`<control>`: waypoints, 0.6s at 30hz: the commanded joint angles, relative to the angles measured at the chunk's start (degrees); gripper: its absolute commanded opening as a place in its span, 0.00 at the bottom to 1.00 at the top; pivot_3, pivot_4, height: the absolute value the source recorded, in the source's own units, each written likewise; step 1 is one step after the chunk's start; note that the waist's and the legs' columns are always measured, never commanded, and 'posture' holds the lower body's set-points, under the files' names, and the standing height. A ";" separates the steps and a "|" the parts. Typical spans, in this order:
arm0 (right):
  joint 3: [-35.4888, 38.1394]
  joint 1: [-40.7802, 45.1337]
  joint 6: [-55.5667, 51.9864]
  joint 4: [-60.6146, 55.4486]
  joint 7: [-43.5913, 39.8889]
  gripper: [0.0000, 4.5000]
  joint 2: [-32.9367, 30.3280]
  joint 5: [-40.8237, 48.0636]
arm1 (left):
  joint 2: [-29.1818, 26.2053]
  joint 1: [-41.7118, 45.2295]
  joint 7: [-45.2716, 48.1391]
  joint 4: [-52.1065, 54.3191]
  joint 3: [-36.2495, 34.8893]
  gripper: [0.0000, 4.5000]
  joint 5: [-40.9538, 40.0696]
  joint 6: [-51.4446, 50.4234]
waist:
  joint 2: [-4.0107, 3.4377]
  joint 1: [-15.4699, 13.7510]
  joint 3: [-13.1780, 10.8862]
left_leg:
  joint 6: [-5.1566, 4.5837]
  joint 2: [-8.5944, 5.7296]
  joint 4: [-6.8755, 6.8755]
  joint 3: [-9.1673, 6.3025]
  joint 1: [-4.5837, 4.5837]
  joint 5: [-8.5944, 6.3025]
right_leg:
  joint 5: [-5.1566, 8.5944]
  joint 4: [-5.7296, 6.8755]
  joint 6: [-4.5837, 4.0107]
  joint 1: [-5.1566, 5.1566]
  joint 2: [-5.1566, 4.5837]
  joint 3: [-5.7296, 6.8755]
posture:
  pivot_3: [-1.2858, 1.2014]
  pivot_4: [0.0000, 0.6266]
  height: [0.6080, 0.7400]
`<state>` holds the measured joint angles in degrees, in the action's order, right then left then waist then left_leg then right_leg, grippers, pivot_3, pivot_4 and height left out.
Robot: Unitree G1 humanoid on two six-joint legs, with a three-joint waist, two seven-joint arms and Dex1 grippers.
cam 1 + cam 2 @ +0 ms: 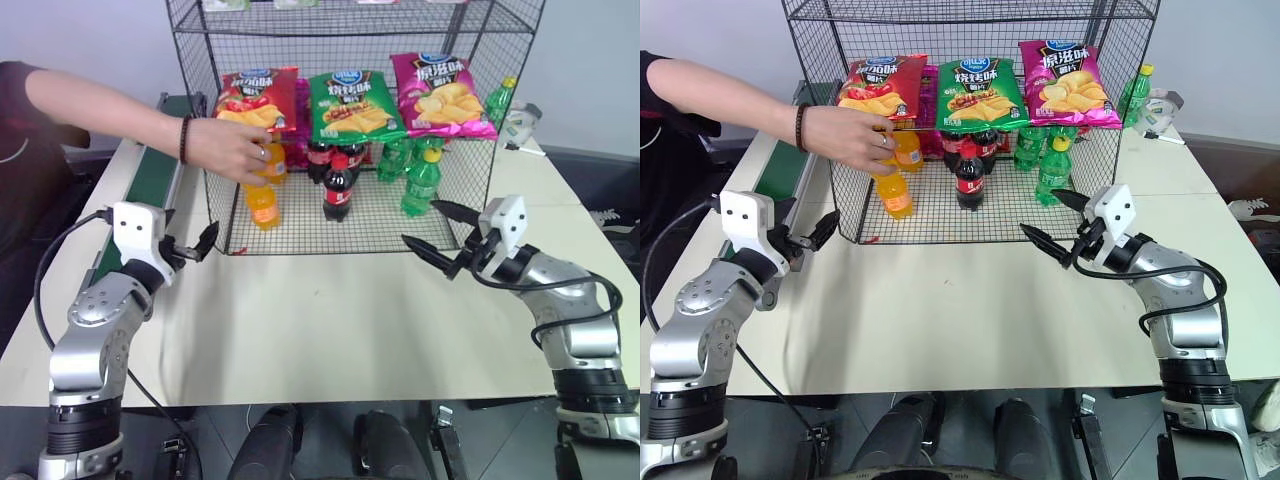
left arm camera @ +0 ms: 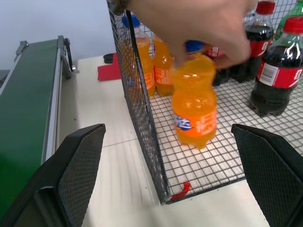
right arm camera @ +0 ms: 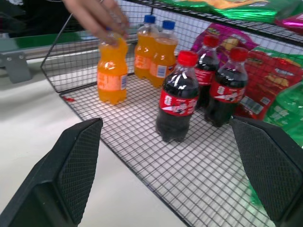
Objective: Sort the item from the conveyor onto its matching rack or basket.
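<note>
The item, a small orange drink bottle (image 1: pixel 263 203) with a blue cap, stands upright on the bottom tier of the black wire rack (image 1: pixel 380 226), near its front left corner. A person's hand (image 1: pixel 232 148) grips the bottle's top. In the left wrist view the bottle (image 2: pixel 194 109) sits just right of the rack's mesh side. The green conveyor (image 1: pixel 152 185) runs along the table's left edge. My left gripper (image 1: pixel 196 246) hangs open over the table just left of the rack. My right gripper (image 1: pixel 420 222) is open before the rack's front right. Neither holds anything.
Other orange bottles (image 2: pixel 142 56) stand behind the item. Cola bottles (image 1: pixel 338 190) fill the tier's middle and green bottles (image 1: pixel 420 185) its right. Chip bags (image 1: pixel 350 105) lie on the tier above. The person's arm reaches in from the left over the conveyor. Bare table (image 1: pixel 330 320) lies between my arms.
</note>
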<state>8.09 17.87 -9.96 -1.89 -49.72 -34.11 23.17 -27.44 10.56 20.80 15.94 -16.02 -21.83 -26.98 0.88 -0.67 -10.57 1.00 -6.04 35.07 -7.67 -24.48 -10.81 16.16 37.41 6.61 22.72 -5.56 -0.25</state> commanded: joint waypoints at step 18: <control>-0.38 4.26 -1.15 -1.36 1.48 1.00 0.00 0.02 | -1.48 2.74 1.52 -1.17 -1.34 0.99 0.21 2.42 | 0.00 0.00 0.00 | 0.00 -0.01 0.00 0.00 -0.01 0.00 | 0.00 -0.06 0.00 -0.01 0.00 0.01 | 0.52 0.24 1.00</control>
<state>7.17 21.53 -11.26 -1.67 -48.76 -34.12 22.94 -28.39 13.20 22.08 13.74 -16.48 -21.73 -25.90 0.87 -0.67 -10.58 1.00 -6.06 35.06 -7.67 -24.49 -10.81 16.16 37.35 6.62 22.71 -5.56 -0.24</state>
